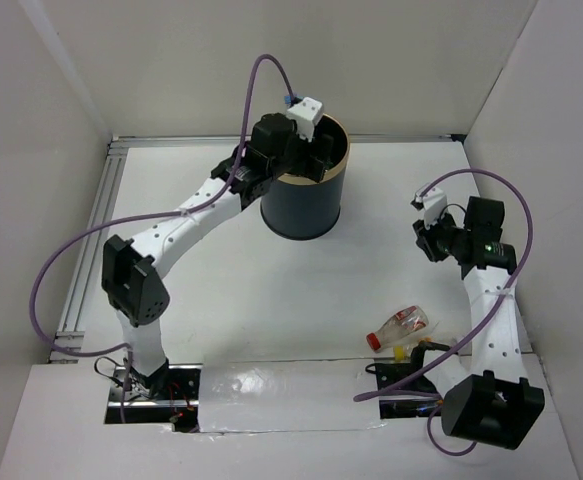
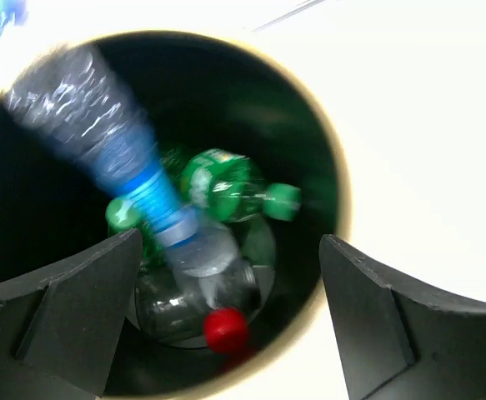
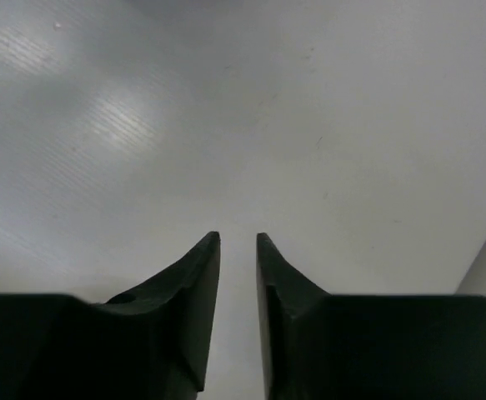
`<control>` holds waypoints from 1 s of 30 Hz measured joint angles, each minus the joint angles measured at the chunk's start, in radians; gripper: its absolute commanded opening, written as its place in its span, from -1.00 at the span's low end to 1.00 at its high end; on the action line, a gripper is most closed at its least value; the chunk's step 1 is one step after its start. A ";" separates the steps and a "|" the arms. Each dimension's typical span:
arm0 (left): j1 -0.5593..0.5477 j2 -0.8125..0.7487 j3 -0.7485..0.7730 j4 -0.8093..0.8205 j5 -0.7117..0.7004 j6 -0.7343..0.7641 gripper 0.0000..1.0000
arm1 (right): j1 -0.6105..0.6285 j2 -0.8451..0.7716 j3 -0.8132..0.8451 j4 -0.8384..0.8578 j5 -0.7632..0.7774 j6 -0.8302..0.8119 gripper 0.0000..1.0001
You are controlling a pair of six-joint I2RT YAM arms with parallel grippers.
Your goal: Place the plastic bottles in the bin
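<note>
**Top external view: bin nearly filled, one bottle outstanding**

**Container.** Tall dark navy cylindrical bin with a thin tan rim, upright at the far middle of the white table.

**Contents, seen down the mouth from the left wrist view.**
- A green plastic bottle with a green cap lies on the heap, and a second green cap shows beside it.
- A clear plastic bottle with a red cap is lowest in view.
- A clear plastic bottle with a blue label slants over the rest. It is motion-blurred and touches neither finger, and it rests leaning in the bin with its top above the rim.
- At least four bottles are inside. The heap is too tangled for an exact count.

**Outstanding.** One crumpled clear plastic bottle with a red cap and red label lies on its side on the table. It is near the right arm's base and well apart from the bin. By my reckoning it is the only bottle not yet binned, so the task is close to done.

**Left arm.** It is stretched forward and inward. The left gripper is over the bin's mouth, pointing mostly sideways, with its jaws spread wide and nothing between them.

**Right arm.** It is folded up along the right side. The right gripper hangs above bare table. Only a narrow gap shows between its jaws, and it is empty. It is well clear of the outstanding bottle.
</note>
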 measured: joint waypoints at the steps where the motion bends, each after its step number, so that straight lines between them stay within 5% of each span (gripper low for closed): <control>1: -0.017 -0.023 -0.006 0.001 0.004 0.031 0.99 | -0.002 0.000 0.000 -0.003 0.001 -0.012 -0.82; 2: -0.044 -0.058 -0.019 0.001 0.019 0.074 0.92 | -0.003 0.000 0.000 -0.005 0.005 -0.020 -1.00; 5: -0.128 -0.175 -0.086 0.007 0.114 0.149 0.54 | -0.013 -0.007 0.000 -0.006 0.022 -0.026 -1.00; 6: -0.153 -0.210 -0.106 0.006 0.171 0.156 0.00 | -0.016 -0.011 0.000 -0.006 0.033 -0.026 -0.75; 9: -0.205 -0.285 -0.196 0.038 0.321 0.149 -0.56 | -0.023 -0.018 0.000 -0.006 0.081 -0.007 -0.03; 10: -0.217 -0.296 -0.241 0.059 0.364 0.140 -0.52 | -0.026 -0.019 0.000 -0.007 0.106 0.003 0.40; 12: -0.240 -0.292 -0.334 0.094 0.432 0.122 -0.25 | -0.027 -0.019 0.000 -0.005 0.156 0.030 0.68; 13: -0.254 -0.269 -0.378 0.109 0.461 0.113 -0.08 | -0.030 -0.019 0.000 -0.003 0.182 0.040 0.74; 14: -0.268 -0.236 -0.408 0.114 0.486 0.103 0.33 | -0.033 -0.023 0.000 -0.001 0.208 0.050 0.79; 17: -0.325 -0.084 -0.443 0.106 0.563 0.071 0.74 | -0.037 -0.037 0.000 -0.001 0.251 0.077 0.83; 23: -0.473 0.156 -0.383 0.085 0.613 0.054 0.98 | -0.038 -0.051 0.000 -0.006 0.279 0.117 0.83; 30: -0.547 0.209 -0.378 0.126 0.593 0.043 0.98 | -0.045 -0.067 0.000 -0.028 0.285 0.133 0.83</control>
